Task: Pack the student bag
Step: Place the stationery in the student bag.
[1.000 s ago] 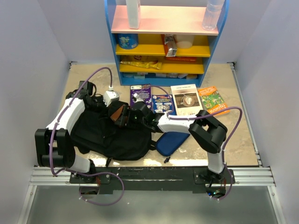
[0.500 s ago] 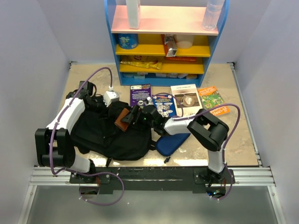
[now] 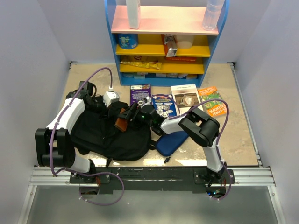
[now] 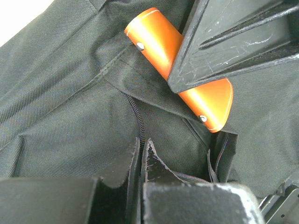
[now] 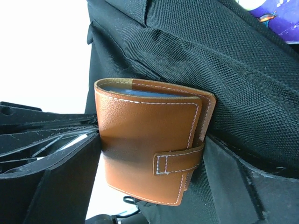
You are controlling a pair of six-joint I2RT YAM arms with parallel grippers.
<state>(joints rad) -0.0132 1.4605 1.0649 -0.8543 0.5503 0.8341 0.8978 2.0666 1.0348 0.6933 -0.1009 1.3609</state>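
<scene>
Beneath the right gripper's (image 3: 123, 120) clasped wallet (image 5: 145, 144) lies the student bag (image 3: 100, 136).

Left pincer (image 4: 140, 156) tight on student bag (image 4: 70, 93) zipper (image 4: 137, 116), brown wallet (image 4: 156, 37) beyond.

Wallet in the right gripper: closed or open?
Closed. On the brown leather wallet the covers lie together and the strap wraps over the edge; the right gripper clamps it.
</scene>
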